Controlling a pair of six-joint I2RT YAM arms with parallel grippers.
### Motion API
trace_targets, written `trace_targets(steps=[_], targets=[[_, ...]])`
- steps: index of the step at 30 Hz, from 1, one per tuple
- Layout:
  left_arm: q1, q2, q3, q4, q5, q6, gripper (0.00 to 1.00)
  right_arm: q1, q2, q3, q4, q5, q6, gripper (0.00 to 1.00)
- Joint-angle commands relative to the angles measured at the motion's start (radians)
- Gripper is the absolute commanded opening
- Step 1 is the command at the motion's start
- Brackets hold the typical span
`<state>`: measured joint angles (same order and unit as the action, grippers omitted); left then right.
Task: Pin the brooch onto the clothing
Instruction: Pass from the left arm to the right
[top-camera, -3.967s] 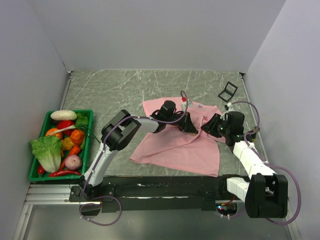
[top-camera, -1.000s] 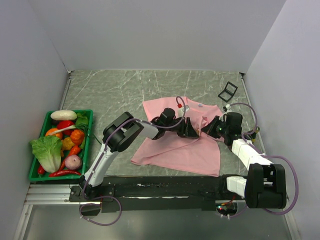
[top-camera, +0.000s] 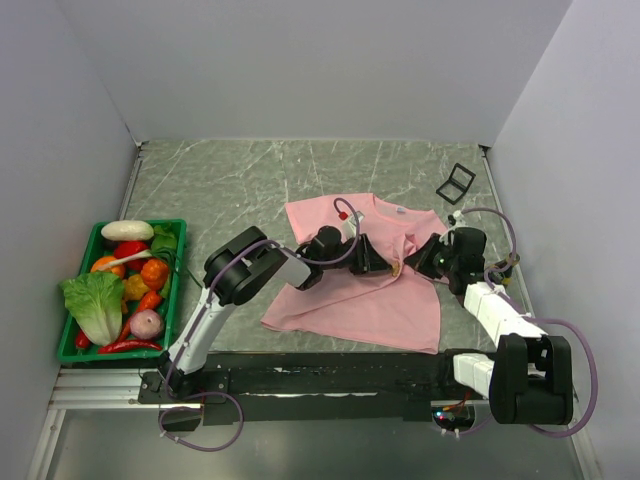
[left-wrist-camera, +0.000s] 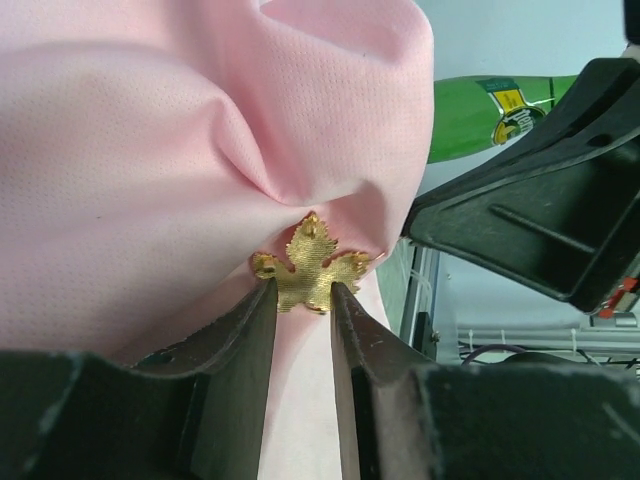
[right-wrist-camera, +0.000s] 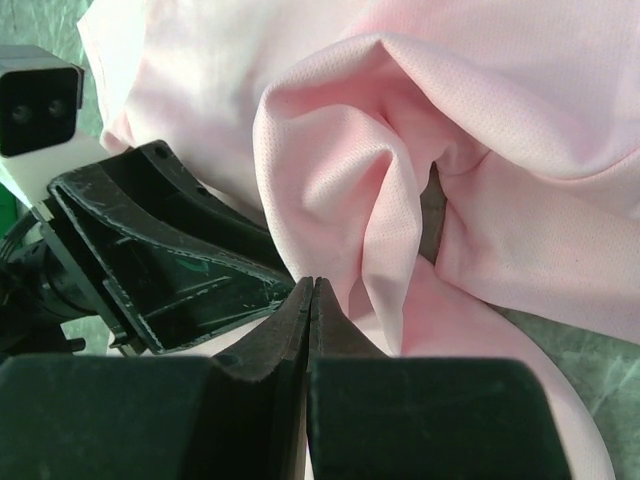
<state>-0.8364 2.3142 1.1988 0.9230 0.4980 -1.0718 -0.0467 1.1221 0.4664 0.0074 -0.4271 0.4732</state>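
Gold against pink: found the brooch (left-wrist-camera: 308, 268) at the tips of the narrowly parted fingers of the left gripper (left-wrist-camera: 303, 298), pressed to a raised fold of the shirt (left-wrist-camera: 150, 150). Found the right gripper (right-wrist-camera: 311, 285) fully closed at that fold, facing the left; could not tell whether cloth was caught. Saw the shirt lying crumpled mid-table (top-camera: 220, 180).

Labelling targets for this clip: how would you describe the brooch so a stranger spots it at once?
Find the pink T-shirt in the overhead view, then the raised fold in it. Against that fold, at the tips of the left gripper's fingers, sits the brooch: a small gold jagged leaf, the only metallic thing there.
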Motion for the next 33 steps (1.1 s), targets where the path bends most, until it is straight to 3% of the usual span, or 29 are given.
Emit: trace_targets(steps=[1, 13, 20, 24, 33], targets=[[-0.009, -0.041, 0.016, 0.054, -0.006, -0.017, 0.33, -0.005, -0.008, -0.012, 0.019, 0.011, -0.018, 0.0], [-0.012, -0.064, 0.002, -0.052, -0.021, 0.067, 0.59, -0.004, -0.024, -0.006, -0.073, 0.172, -0.013, 0.0], [-0.029, -0.024, 0.104, -0.225, -0.015, 0.176, 0.61, -0.002, -0.031, 0.001, -0.095, 0.143, -0.053, 0.0], [-0.03, 0.01, 0.122, -0.199, 0.017, 0.17, 0.56, -0.004, -0.018, 0.006, -0.084, 0.103, -0.064, 0.0], [-0.043, 0.028, 0.15, -0.243, 0.014, 0.205, 0.46, 0.005, -0.008, 0.012, -0.084, 0.074, -0.07, 0.22]])
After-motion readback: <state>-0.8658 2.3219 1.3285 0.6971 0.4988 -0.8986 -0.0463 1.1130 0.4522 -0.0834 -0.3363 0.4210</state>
